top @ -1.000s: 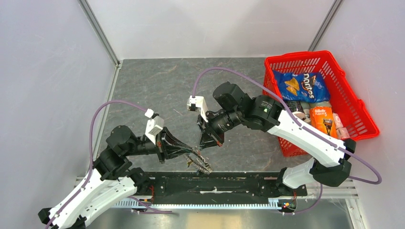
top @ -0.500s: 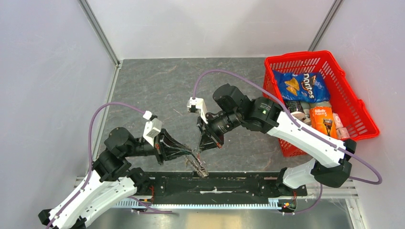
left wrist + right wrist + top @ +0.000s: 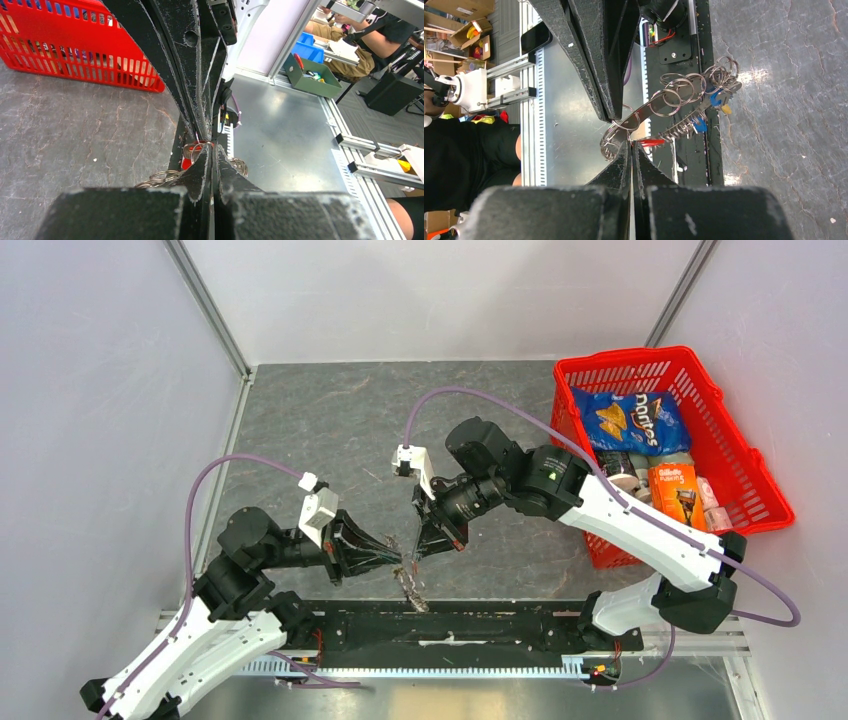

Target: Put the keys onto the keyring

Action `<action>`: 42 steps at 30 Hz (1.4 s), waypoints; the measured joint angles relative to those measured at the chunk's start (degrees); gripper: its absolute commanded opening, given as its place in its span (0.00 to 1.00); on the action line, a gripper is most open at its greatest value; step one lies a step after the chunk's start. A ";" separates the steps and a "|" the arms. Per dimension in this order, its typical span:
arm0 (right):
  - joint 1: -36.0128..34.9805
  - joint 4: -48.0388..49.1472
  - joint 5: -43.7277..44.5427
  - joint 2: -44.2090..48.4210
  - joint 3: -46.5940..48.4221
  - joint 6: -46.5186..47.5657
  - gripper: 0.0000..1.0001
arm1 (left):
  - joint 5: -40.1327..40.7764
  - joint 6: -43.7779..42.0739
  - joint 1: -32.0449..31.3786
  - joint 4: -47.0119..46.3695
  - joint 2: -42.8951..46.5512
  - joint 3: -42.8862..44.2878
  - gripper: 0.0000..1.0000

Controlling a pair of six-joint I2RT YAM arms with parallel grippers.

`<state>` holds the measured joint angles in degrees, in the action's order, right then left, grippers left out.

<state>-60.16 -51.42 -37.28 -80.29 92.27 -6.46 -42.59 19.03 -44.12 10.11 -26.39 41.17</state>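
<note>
The left gripper point(image 3: 396, 558) is pinched shut on one end of the keyring point(image 3: 644, 111), which dangles from it over the table's point(image 3: 330, 420) near edge. Over the last second this arm has eased a little to the left, and the bunch below it, splayed out a moment ago, now hangs narrower and straighter. The blue- and yellow-tagged keys point(image 3: 711, 95) sit bunched among small split rings at the keyring's lower end. Just right of it, tip to tip with the left, the right gripper point(image 3: 418, 550) has barely moved; its jaws are pressed together right beside the red-tagged key point(image 3: 651, 142), though I cannot tell if the key is between them. That small pull looks like tensioning for threading, so this key is probably not on yet. Far right, the red basket point(image 3: 745, 490) is untouched
</note>
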 measured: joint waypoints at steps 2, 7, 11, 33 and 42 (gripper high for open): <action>0.00 0.15 -0.04 0.00 0.00 -0.04 0.00 | 0.00 0.00 0.00 0.00 0.11 0.00 0.02; 0.00 0.42 -0.44 0.00 -0.04 -0.13 0.00 | 0.00 0.00 0.00 -0.15 0.37 0.00 0.02; 0.00 1.03 -0.92 0.20 -0.83 -0.17 0.00 | 0.02 0.00 0.00 -0.11 0.55 -0.02 0.02; -0.26 2.01 -0.81 1.90 -4.55 -0.39 0.00 | -0.11 0.02 -0.02 -1.68 1.44 -0.15 0.02; -0.48 2.01 -0.98 3.32 -4.50 -0.37 0.00 | -0.11 0.02 -0.02 -1.70 1.44 -0.15 0.02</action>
<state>-60.64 -49.41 -38.26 -76.97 87.77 -6.83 -42.70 19.05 -44.14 8.40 -24.95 41.01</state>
